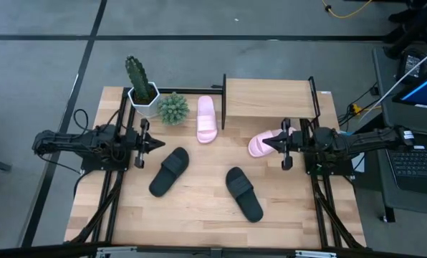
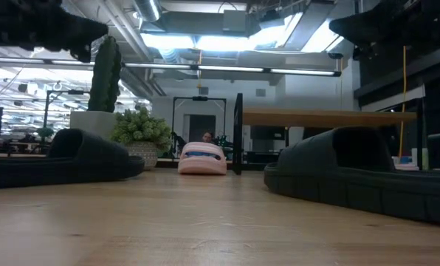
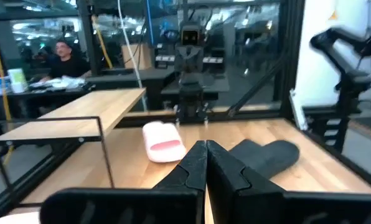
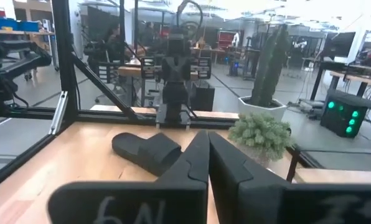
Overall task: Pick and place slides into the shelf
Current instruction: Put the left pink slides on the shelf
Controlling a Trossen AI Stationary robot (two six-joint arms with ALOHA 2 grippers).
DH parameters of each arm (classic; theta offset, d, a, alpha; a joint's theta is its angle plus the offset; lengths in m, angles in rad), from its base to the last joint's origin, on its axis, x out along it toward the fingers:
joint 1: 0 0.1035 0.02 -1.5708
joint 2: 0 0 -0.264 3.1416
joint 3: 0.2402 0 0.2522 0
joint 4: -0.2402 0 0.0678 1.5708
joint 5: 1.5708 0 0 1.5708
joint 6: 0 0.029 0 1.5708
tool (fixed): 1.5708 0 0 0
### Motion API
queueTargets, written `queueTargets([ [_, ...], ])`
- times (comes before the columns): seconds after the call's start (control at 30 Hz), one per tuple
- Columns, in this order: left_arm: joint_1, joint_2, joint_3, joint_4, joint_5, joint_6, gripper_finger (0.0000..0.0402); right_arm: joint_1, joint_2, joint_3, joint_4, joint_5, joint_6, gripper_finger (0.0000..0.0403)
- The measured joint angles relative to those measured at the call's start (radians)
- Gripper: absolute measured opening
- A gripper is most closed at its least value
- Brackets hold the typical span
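nothing is on or in the shelf [image 1: 269, 99] yet, so by the look of it the whole job is still ahead. the shelf stands at the far side of the table [image 1: 199, 215], right of centre, its board top bare.

four slides lie loose on the table. one pink slide [image 1: 207, 119] sits just left of the shelf's frame, lengthwise toward the far edge. the other pink slide [image 1: 262, 144] lies at the shelf's near right corner, right under the tip of the right gripper [image 1: 276, 145]. one black slide [image 1: 170, 171] lies left of centre, and the other black slide [image 1: 243, 193] lies nearer the front, right of centre. the two black ones are well apart from the shelf.

the left gripper [image 1: 153, 144] hangs over the left side of the table, near the cactus [image 1: 137, 77] and the small plant [image 1: 173, 107], above and beside the left black slide. its jaws are closed and hold nothing. the right gripper's jaws are also pressed together and empty, though the nearest pink slide seems the likeliest first pick.

all four slides remain to be moved.
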Motion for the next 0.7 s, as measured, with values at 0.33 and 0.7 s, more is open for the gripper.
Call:
queueTargets([
  [0.33, 0.001, 0.268, 0.119, -0.053, -0.120, 0.007, 0.0000, 0.000, 0.045, 0.000, -0.002, -0.001, 0.024, 0.0007],
  [0.7, 0.033, 0.540, 0.274, -0.050, -0.193, 0.099, 0.0000, 0.000, 0.118, 0.000, -0.001, -0.001, 0.015, 0.0007],
])
